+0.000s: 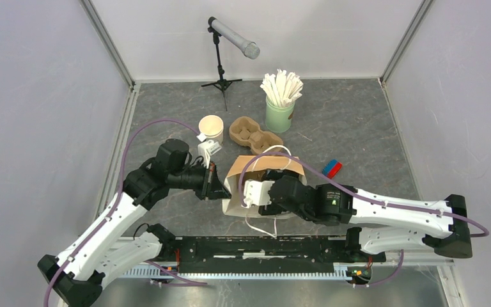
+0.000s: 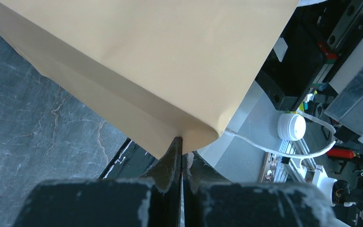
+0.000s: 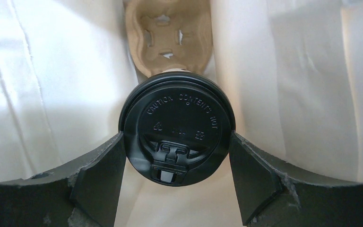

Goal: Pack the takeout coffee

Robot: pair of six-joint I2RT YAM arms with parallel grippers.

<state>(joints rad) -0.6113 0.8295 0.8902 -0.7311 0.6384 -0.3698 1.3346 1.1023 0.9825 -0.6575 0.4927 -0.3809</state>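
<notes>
**Top view.** Your left arm point(image 1: 112, 220) reaches in to the left side of the paper bag point(image 1: 268, 165). The bag stands open near the middle of the table point(image 1: 358, 128), and the left jaws sit at its left edge. Your right arm point(image 1: 383, 211) comes in from the right with its wrist down in the bag's mouth. The right jaws are hidden in there.

- Behind the bag lies a cardboard cup tray point(image 1: 254, 135).
- A stack of lidless cups point(image 1: 211, 127) stands left of that tray, and a green cup of white sticks point(image 1: 280, 105) stands to its right.
- A microphone on a stand point(image 1: 225, 48) is at the back.
- A small red-and-blue thing point(image 1: 332, 168) lies just right of the bag.

**Left wrist view.** The left jaws are together, pinching the tan bag at a folded corner. A white cord handle point(image 2: 274, 150) trails off from that corner. Grey table shows at the left.

**Right wrist view.** You are looking down into the bag, with its white inner walls on both sides.

- The coffee cup point(image 3: 177, 125) is inside the bag, upright. Only its black lid shows, seen from above, with raised lettering on it.
- The right jaws stand wide, one finger point(image 3: 99, 175) against each side of the lid, clamped on the cup.
- Beyond the lid, lower in the bag, is a second tray point(image 3: 168, 38) of brown cardboard.
- You cannot tell from here whether the cup is seated in that tray or hangs above it.
</notes>
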